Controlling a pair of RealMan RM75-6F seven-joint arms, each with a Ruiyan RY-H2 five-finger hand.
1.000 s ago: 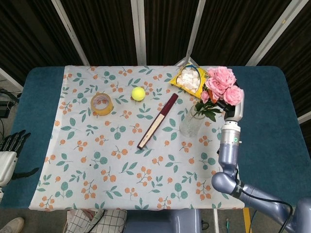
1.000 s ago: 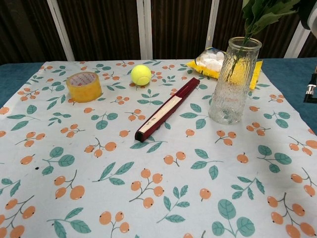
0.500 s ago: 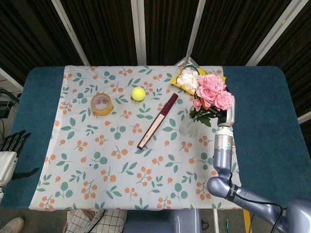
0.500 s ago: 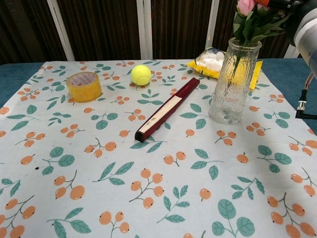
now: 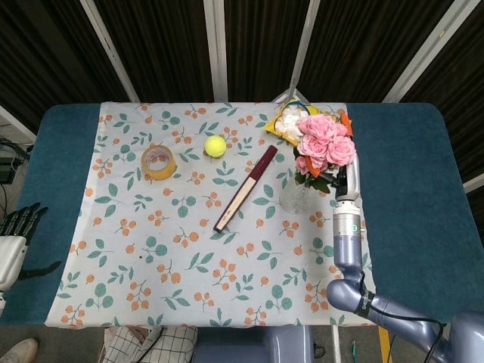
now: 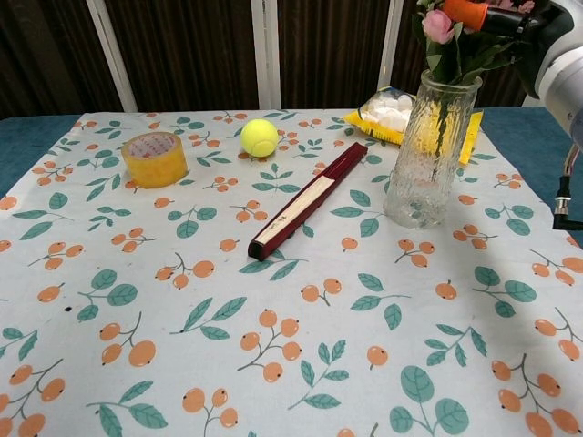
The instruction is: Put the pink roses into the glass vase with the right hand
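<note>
Lower than before, the roses (image 5: 321, 144) sat with stems inside the vase (image 6: 431, 150) near the bench's far right edge, the right robot hand (image 6: 539, 32) open beside them (withdraw gently, keeping stems upright).

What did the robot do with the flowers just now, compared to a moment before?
The right hand carried the pink roses leftward and lower, sinking the stems deeper into the glass vase. It has released them. The vase, fan, tennis ball, tape roll and left hand stayed put.
</note>
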